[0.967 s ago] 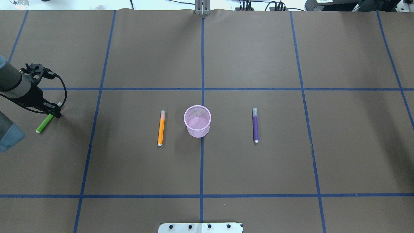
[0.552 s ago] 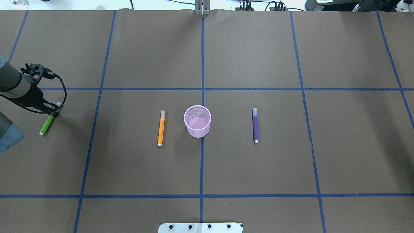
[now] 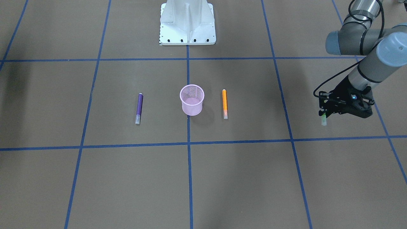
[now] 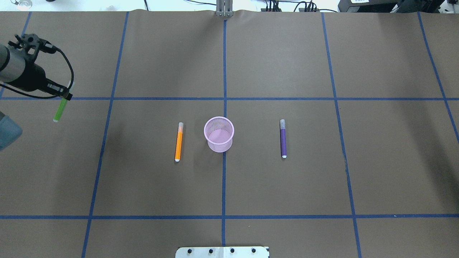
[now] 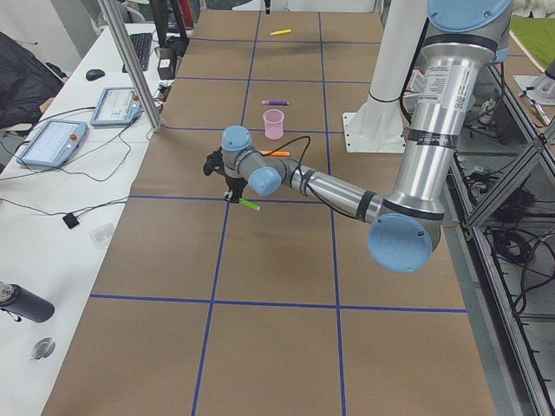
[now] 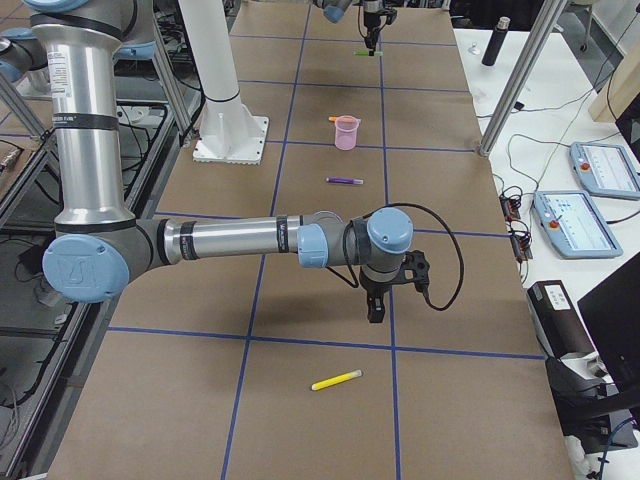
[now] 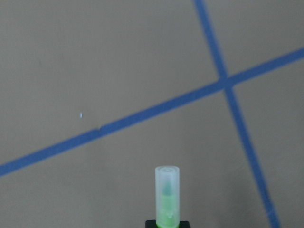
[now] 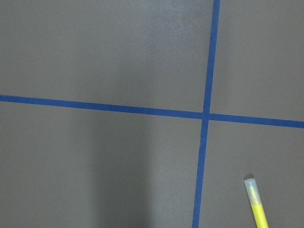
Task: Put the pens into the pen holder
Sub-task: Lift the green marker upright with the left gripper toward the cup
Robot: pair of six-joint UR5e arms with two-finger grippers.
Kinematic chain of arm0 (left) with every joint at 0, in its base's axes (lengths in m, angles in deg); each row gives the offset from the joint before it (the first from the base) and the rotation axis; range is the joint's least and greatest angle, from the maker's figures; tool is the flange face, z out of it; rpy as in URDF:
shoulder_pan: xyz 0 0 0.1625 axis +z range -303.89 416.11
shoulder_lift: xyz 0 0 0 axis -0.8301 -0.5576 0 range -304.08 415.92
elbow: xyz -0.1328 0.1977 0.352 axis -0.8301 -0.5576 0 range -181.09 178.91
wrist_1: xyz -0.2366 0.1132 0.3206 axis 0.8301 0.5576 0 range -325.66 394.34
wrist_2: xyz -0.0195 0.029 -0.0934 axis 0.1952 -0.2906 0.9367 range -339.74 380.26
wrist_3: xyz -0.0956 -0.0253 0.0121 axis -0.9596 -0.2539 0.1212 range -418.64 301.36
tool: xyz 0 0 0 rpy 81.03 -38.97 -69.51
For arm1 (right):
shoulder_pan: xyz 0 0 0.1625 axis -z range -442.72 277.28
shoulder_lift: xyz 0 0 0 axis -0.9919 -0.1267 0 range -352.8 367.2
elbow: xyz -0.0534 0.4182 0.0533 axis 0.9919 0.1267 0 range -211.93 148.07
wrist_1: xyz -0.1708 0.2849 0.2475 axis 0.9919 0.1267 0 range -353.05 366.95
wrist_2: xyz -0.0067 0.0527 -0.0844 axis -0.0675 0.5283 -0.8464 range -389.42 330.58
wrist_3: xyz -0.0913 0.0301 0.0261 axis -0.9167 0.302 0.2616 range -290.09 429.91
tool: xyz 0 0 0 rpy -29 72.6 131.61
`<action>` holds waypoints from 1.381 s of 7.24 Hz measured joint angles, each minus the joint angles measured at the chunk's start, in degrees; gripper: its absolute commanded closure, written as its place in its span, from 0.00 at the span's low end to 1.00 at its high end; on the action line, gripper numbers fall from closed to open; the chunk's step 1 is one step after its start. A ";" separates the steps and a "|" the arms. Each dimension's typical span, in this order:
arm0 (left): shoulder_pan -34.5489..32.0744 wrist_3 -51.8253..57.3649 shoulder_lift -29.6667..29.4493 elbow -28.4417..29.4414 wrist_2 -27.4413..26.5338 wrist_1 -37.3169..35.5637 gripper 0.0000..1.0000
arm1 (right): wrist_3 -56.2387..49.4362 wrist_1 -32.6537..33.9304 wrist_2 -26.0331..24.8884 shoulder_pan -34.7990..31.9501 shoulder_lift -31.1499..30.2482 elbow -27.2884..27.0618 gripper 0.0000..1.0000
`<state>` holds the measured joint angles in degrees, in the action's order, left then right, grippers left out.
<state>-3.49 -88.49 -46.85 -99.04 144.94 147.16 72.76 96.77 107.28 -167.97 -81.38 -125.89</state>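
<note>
Lettering on the barrels is too small to read. Pinched near its translucent cap between the closed-in jaws of the left gripper (image 4: 66,96), the green pen (image 4: 60,110) hangs tilted, clear of the table (image 4: 322,179) at the robot's far left, body slanting back toward the robot, the forearm stretched outward and the wrist bent down. Flat on either side of the upright pen holder (image 4: 218,146) lie the orange pen (image 4: 178,141) and the purple pen (image 4: 283,139), caps away from the robot; the right gripper (image 6: 375,312) hovers near a yellow pen (image 6: 335,380), its jaws impossible to judge.
</note>
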 measured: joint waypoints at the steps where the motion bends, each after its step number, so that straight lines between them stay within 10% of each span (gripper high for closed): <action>1: -0.59 -4.07 -3.44 -1.19 -2.45 0.01 1.00 | -0.14 -0.19 0.00 0.10 -0.14 0.43 0.00; 6: 2.10 -18.31 -13.56 -1.69 -12.41 7.59 1.00 | -5.48 -26.28 -0.57 0.29 0.22 20.93 0.00; 10: 6.41 -20.54 -14.12 -1.94 -18.32 9.14 1.00 | -9.79 -28.98 -5.20 3.47 0.21 26.53 0.08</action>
<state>2.93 -109.03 -60.97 -100.98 126.62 156.29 62.97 67.80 102.08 -164.50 -81.17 -99.36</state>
